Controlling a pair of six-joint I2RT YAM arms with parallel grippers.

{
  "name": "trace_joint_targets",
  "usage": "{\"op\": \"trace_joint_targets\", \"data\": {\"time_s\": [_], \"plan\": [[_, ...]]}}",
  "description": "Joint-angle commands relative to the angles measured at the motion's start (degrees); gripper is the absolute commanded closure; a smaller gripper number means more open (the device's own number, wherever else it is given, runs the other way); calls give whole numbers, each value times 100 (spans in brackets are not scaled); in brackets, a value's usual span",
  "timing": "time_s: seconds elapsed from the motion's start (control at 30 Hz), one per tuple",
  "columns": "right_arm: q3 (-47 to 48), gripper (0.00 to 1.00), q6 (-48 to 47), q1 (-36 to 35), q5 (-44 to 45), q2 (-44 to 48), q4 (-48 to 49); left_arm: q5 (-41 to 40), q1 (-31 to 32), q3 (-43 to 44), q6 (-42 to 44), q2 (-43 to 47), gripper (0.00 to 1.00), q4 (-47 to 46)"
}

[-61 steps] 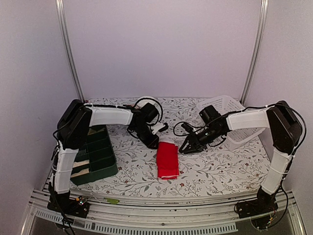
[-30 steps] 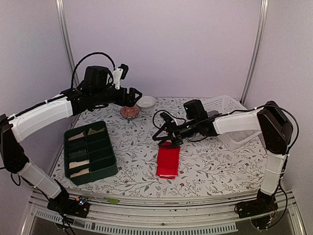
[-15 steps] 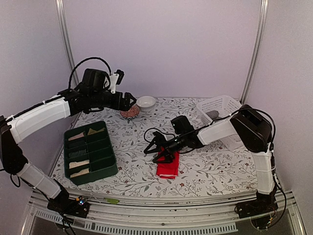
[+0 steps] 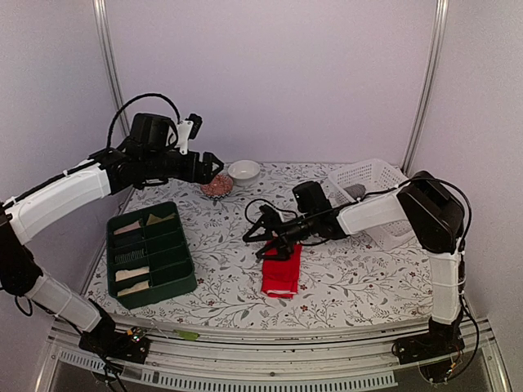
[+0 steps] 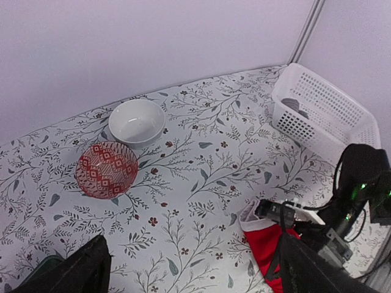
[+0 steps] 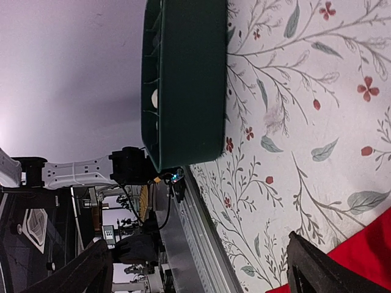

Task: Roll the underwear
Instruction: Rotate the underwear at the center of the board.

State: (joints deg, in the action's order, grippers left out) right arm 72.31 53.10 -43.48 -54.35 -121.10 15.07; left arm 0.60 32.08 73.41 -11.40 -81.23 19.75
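One bright red underwear (image 4: 281, 271) lies flat on the flowered cloth, long side running front to back; its pale waistband end (image 5: 252, 218) faces the back. My right gripper (image 4: 261, 238) hovers open at that far end, one finger (image 6: 317, 268) beside the red cloth (image 6: 369, 255), nothing between the jaws. High up at the back left, my left gripper (image 4: 209, 166) stands open and holds nothing; from its wrist view the red underwear (image 5: 269, 251) shows far below, next to the right-hand finger (image 5: 305, 268). Pale rolled pieces (image 4: 131, 274) sit in the green tray.
A green compartment tray (image 4: 181, 282) stands front left, seen side-on as the green tray (image 6: 183, 79). A red patterned bowl (image 4: 216, 187) and a white bowl (image 4: 243, 170) sit at the back. A white basket (image 4: 377, 173) holding a grey piece (image 4: 353, 191) stands back right.
My left arm rose from beside the underwear to high at the back left. My right gripper swept left across the underwear's far end, dipped, then lifted slightly; both opened wider.
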Motion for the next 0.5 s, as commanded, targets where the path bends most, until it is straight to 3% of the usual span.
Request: {"op": "trace_joint_targets", "data": {"time_s": [0.0,0.47], "plan": [[115,1,-78,386,39,100,199,118,-61,-96,75,114,4,29],[306,1,-473,580,-241,-976,226,105,-64,-63,94,9,4,205]]}}
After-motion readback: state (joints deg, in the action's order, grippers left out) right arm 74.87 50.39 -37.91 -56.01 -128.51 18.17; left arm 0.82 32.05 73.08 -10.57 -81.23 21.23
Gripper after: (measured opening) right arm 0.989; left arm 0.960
